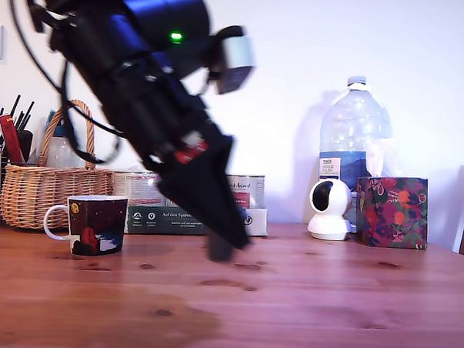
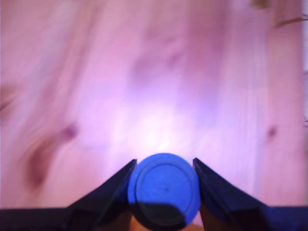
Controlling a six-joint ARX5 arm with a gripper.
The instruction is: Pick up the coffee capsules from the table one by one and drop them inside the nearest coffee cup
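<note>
Capsule (image 2: 163,191) between fingers (image 2: 108,195) — cup (image 1: 96,226) toward exterior view's left.

soft daylight; wrist view blurred, pink-tinted.

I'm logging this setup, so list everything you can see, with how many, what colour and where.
Bright blue coffee capsule: one, between the gripper's fingers.
Dark navy ceramic mug: one, white handle, exterior view's left.
Wicker basket: one, tan, behind the mug.
Silver tins: two visible, behind the arm.
Dark green box: one, under the tins.
White camera: one, exterior view's right.
Clear water bottle: one, behind the camera.
Floral box: one, multicoloured, far right.
Wooden table: one, brown.
Black gripper: one, low over the table.
</note>
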